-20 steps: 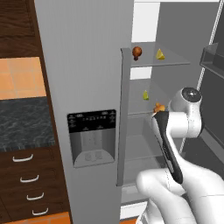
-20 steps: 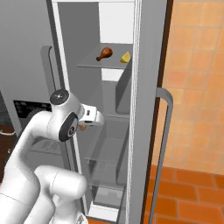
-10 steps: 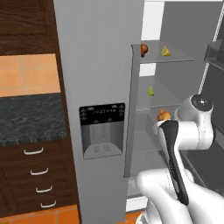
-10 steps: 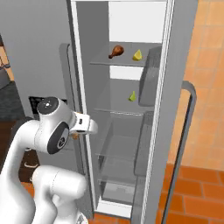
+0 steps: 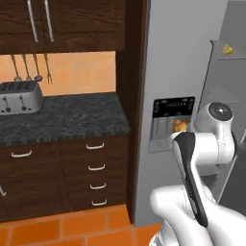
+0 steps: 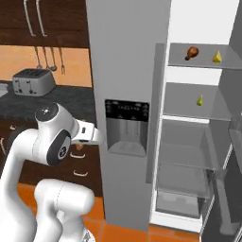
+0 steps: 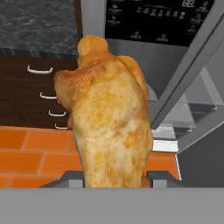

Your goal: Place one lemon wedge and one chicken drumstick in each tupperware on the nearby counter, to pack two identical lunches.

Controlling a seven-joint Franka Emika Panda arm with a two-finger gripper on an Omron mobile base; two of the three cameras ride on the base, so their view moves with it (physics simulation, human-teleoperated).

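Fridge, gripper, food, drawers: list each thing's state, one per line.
Fridge door: open.
Gripper: shut on a chicken drumstick, held off any surface.
Second drumstick: lying on the top fridge shelf.
Lemon wedges: resting on fridge shelves.
Counter drawers: closed.
Toaster: standing on the counter.

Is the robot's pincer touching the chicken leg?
Touching. In the hand view the chicken drumstick sits clamped between both fingertips of the pincer.
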